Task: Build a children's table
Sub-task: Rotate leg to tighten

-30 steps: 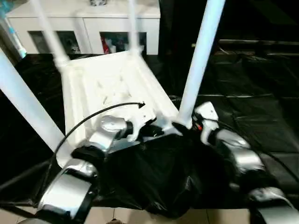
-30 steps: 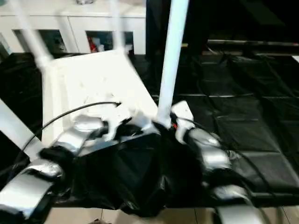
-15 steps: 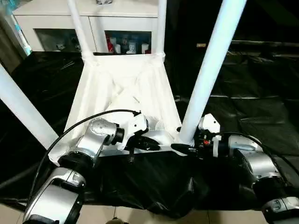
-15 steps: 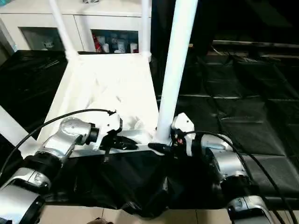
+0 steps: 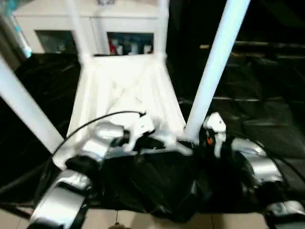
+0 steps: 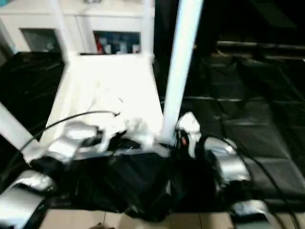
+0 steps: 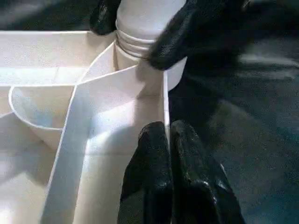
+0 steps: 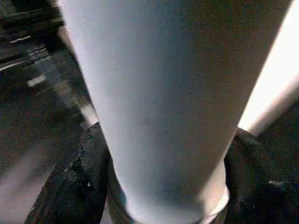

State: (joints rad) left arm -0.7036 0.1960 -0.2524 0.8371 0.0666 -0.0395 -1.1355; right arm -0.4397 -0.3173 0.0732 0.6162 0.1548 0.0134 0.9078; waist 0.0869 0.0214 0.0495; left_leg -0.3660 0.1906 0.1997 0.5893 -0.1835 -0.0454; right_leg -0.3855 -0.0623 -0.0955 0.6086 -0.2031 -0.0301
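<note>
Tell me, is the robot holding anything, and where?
Yes. The right gripper grips the near right table leg at its bottom end, by the corner socket. The left gripper is pinched shut on the tabletop's thin near edge.

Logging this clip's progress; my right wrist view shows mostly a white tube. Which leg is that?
Observer: It is the long white tapered tube leg at the near right corner of the upturned white plastic tabletop, with the right gripper at its base.
Operator: And the other arm?
Observer: The left gripper is shut, its tips at the tabletop's rim wall beside that corner.
Operator: Other legs?
Observer: Three more legs stand in the other corners.
</note>
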